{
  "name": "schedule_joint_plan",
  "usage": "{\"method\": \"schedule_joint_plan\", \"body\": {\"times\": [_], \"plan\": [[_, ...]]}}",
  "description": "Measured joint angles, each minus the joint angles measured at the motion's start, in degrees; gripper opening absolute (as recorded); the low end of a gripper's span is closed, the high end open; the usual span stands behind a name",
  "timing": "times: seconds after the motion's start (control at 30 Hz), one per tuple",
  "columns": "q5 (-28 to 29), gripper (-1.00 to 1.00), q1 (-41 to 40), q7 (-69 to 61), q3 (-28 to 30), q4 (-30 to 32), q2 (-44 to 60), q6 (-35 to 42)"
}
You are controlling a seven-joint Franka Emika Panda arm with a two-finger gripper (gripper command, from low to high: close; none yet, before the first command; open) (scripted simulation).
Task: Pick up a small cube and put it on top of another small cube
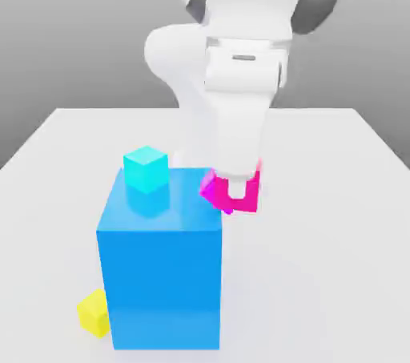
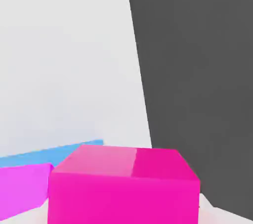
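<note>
There are four small cubes, one big block and one arm. A white two-finger claw [image 1: 237, 187] is clenched on a small plain hot-pink cube [image 1: 247, 195], which it holds up at the exterior view's right of the block. Just beside that cube, toward the exterior view's left, is a small plain purplish-magenta cube [image 1: 213, 191], tilted in outline and partly hidden behind the pink one. A small plain cyan cube [image 1: 146, 169] sits on top of the big, smooth blue block [image 1: 164, 289]. A small plain yellow cube [image 1: 94, 313] lies low by the block's side at the exterior view's left, partly hidden by it.

The exterior view shows the cyan and yellow cubes, which the hand view does not. The hand view gives the pink cube's flat upper face, split into a lighter and a deeper pink, and a dark grey area beyond the white surface's straight edge.

The tabletop [image 1: 320, 257] is plain, pale and smooth, and the room behind is a plain grey that darkens downward. The white, rounded arm [image 1: 248, 73] reaches down from above.
</note>
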State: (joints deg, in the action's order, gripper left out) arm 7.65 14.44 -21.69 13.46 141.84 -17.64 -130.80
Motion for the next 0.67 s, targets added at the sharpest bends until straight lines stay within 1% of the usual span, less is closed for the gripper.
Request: {"method": "schedule_joint_plan", "body": {"times": [0.17,0.37,0.43,0.53,0.57,0.67], "plan": [[-0.3,-1.00,-4.7,8.2,0.7,1.6,-6.8,7.7],[0.1,-1.00,-11.2,18.9,0.1,3.7,-15.3,17.1],[0.4,-1.00,-12.5,20.8,0.2,5.7,-15.9,16.2],[0.7,-1.00,-13.1,21.3,0.8,10.2,-14.0,10.0],[0.8,1.00,-13.2,21.3,0.9,11.0,-13.6,8.7],[0.8,1.00,-13.2,21.3,0.9,11.0,-13.6,8.7]]}}
